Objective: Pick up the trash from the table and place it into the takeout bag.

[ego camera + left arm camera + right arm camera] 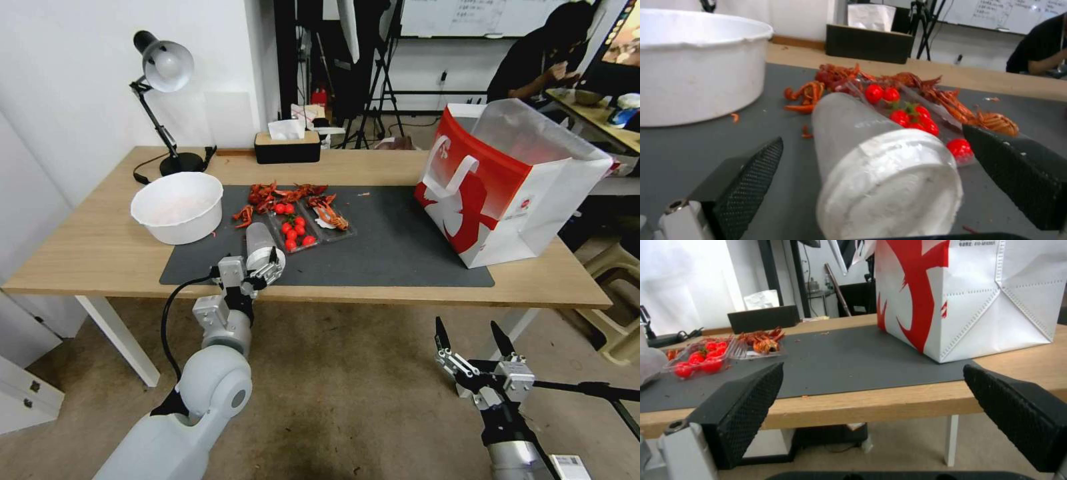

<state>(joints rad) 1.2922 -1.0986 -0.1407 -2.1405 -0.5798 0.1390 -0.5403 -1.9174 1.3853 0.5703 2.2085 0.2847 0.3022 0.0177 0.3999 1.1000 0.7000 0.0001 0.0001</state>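
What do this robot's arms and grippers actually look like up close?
Both arms are smooth, rounded shells in pale grey-white. A black cable loops beside the left one. The left gripper and right gripper are silver metal blocks, each with two black, pointed fingers whose inner pads have a fine dimpled texture.

Head high, wrists low (sharing mat [393, 240])

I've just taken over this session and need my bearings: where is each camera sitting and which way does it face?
Head view: high on the robot, looking forward and down over the table; both arms show, left gripper at the lying clear white-lidded cup, right gripper below the table edge.
Left wrist view: low over the mat, facing the cup's lid between its open fingers.
Right wrist view: before the table edge, facing the takeout bag past its open fingers.
Shared: the tray of red fruit.
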